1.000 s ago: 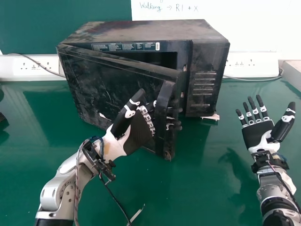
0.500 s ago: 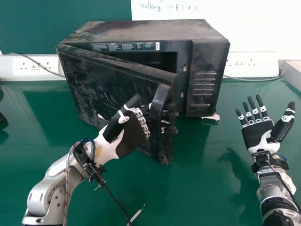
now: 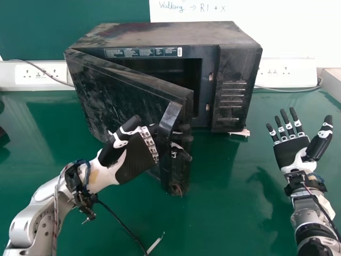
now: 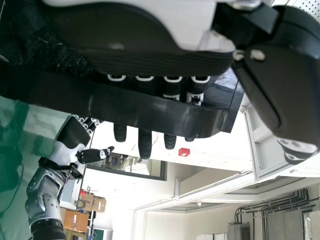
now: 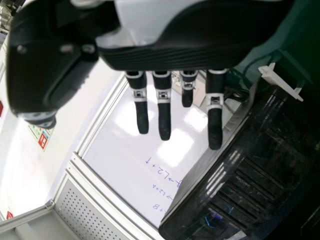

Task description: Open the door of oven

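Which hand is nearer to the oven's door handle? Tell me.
Left: the left hand is at the door handle, fingers passing behind it. The right hand is well off to the right, apart from it.

Glossy, scuffed oven door (image 3: 114,90); smooth, plastic-looking handle (image 3: 169,116); matt, grimy oven top (image 3: 160,34); smooth, glossy tabletop (image 3: 229,197).

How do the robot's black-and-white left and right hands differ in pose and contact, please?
The left hand has its fingers behind the glossy black door handle, while the right hand touches nothing. The left hand points rightward; the right hand points forward, palm up. Both have fairly straight fingers.
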